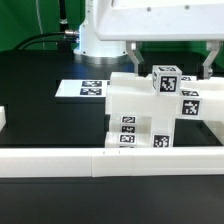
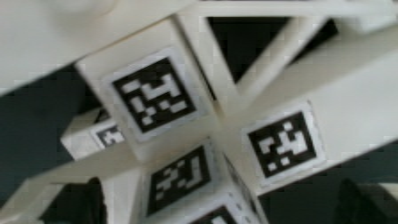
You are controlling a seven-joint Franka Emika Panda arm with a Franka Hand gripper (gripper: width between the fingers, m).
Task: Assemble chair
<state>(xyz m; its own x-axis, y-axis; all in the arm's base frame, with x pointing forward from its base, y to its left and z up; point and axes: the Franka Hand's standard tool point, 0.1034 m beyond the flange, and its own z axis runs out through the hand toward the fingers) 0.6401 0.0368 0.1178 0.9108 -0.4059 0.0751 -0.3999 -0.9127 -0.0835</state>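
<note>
Exterior view: my pincer (image 1: 171,62) hangs directly above the chair (image 1: 150,110), its two fingers (image 1: 207,62) spread wide and pinching nothing; one finger shows on either side of the topmost tagged cube (image 1: 165,80). The chair stands as a stacked cluster of glossy white blocks on the black table (image 1: 40,70), just behind the long white border wall (image 1: 60,158) and near the marker board (image 1: 92,89), which lies flat toward the exterior view's left.

Wrist view: the tagged faces of the chair (image 2: 169,95) fill the picture at a tilt, close beneath me, with white struts crossing the black ground.

Judgement: I read the step in hand as a release or a re-approach at the top of the structure. To do it well, I move straight along the vertical, keep both fingers clear of the cube's sides, and avoid any sideways drag that could unseat the part. Whether the upper cube is fully seated I cannot tell from these views.
</note>
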